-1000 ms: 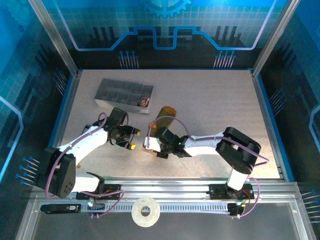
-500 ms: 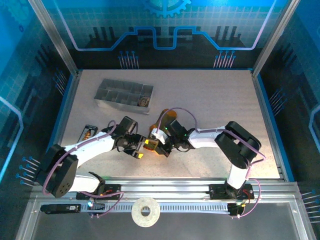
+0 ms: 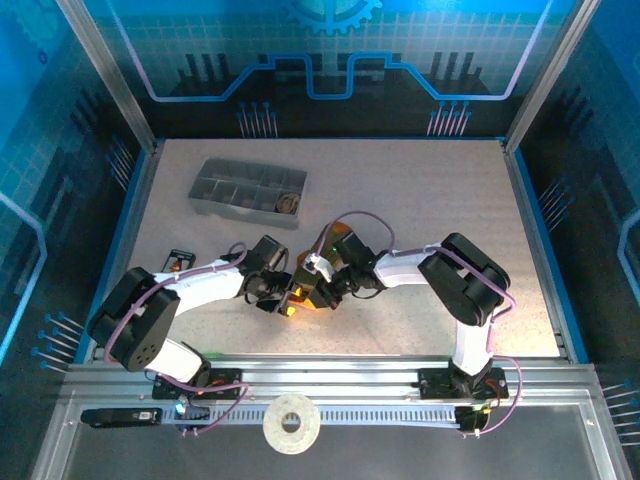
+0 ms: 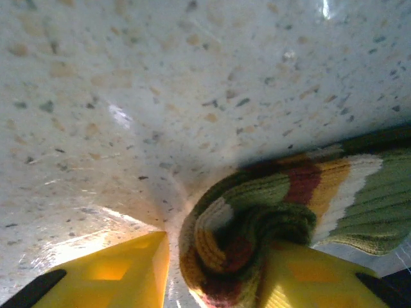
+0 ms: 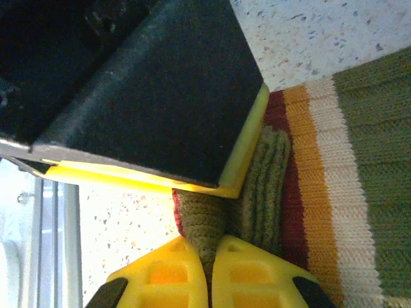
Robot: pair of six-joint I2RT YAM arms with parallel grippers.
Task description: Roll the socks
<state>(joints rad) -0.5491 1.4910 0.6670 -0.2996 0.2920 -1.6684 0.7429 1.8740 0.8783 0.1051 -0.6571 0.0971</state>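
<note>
The olive sock (image 4: 257, 212) is partly rolled: its striped end is wound into a tight coil, and the rest lies flat, running from near the middle of the desk toward the far edge. By my reading the roll has yet to be carried on to the orange toe. A brownish bundle (image 3: 290, 203) sits in the right-end compartment of the grey tray (image 3: 215, 185), toward the far left corner. It may be the other sock, already done, but it is too small to tell. Both arms reach low and inward, their wrists meeting at the coil. The left gripper (image 4: 218, 276) straddles the coil, 1 finger against it and the other just beside; whether it clamps I cannot tell. The right gripper (image 5: 210, 260) has its 2 fingertips pressed together, pinching a fold of the sock's rolled edge
</note>
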